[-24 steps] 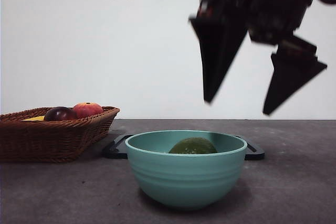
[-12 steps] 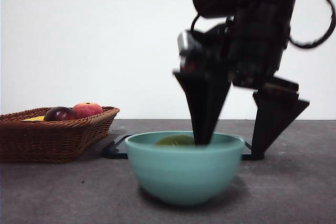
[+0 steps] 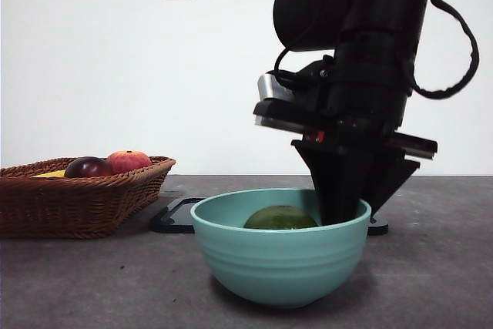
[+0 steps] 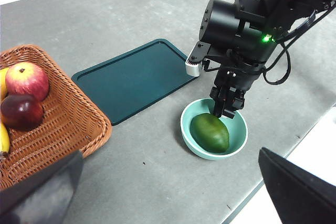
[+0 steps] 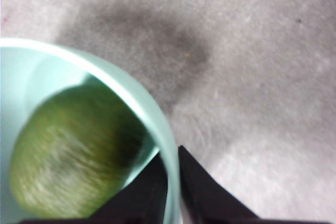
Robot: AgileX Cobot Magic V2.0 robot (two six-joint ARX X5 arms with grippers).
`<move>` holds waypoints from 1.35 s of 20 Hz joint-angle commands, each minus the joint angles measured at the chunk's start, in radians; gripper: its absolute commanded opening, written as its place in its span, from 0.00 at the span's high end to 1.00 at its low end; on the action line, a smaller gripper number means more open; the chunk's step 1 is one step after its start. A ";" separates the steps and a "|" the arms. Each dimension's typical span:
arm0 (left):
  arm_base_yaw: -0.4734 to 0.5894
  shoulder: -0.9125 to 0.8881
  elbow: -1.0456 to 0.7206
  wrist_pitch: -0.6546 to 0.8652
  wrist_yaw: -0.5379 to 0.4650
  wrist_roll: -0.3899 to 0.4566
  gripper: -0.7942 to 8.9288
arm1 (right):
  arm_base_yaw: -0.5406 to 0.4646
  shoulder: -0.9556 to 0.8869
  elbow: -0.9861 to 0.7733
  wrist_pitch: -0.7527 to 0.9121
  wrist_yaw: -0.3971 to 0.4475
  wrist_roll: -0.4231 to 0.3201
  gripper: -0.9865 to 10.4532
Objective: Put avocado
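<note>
While fingers (image 5: 170, 192) pinch bowl (image 5: 168, 156) rim, avocado (image 5: 73, 150) inside — beside them

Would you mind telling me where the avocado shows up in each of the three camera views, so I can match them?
Front view: the avocado peeks over the teal bowl's rim, beside the right gripper.
Left wrist view: it lies inside the bowl.
Right wrist view: blurred green, inside the rim.
Shared landmark: the teal bowl, rim pinched by the right gripper.
</note>
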 commanded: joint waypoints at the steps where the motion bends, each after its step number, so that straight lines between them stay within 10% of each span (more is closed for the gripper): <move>1: -0.008 0.001 0.008 0.014 -0.003 0.020 0.37 | 0.008 0.018 0.073 -0.051 0.040 0.013 0.91; 18: -0.008 0.001 0.008 0.014 -0.003 0.019 0.37 | -0.265 0.430 0.756 -0.138 -0.023 0.005 0.91; 27: -0.008 0.001 0.008 0.013 -0.003 0.018 0.37 | -0.276 0.538 0.771 -0.140 -0.048 0.003 0.91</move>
